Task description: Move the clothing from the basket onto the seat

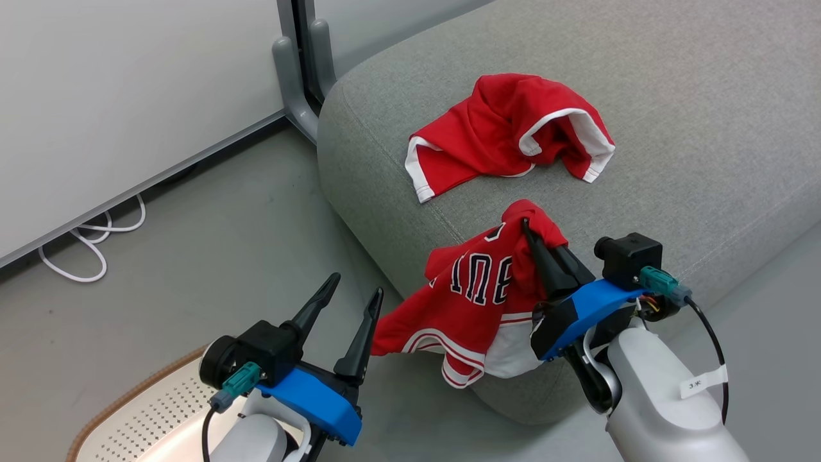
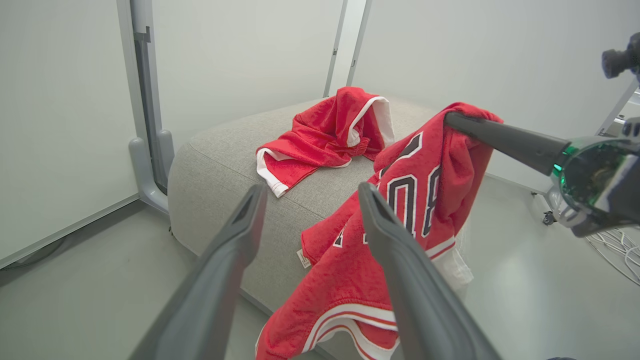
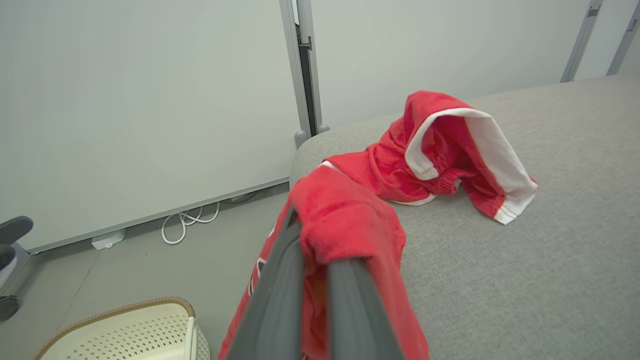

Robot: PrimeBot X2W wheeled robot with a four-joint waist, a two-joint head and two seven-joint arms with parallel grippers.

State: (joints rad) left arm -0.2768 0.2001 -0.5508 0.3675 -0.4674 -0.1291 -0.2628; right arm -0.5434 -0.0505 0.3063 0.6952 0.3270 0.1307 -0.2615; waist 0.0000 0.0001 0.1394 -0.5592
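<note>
- Grey floor (image 1: 192, 256) runs up to pale partition panels (image 1: 96, 96), with a white cable (image 1: 90, 250) looped along the foot of them.
- The big grey seat (image 1: 673, 128) fills the right side of the room, its rounded corner pointing toward the robot.
- 1 plain red garment (image 1: 507, 135) with white trim lies crumpled on top of the seat, well in from the edge.
- The right gripper (image 1: 532, 234) is closed tight, its 2 dark fingers pinching a bunched fold of the jersey (image 1: 468, 301) just above the seat's near edge.
- The jersey hangs from that pinch down the front of the seat's corner, black-and-white lettering facing out and striped hem lowest. Whether the cloth rests against the upholstery, I cannot tell.
- The left gripper (image 1: 356, 284) is spread wide and holds nothing. It hovers over the floor to the left of the hanging jersey, fingers pointing toward the seat.
- The cream basket (image 1: 160, 410) sits on the floor beneath the left arm, beside the seat and apart from both garments.
</note>
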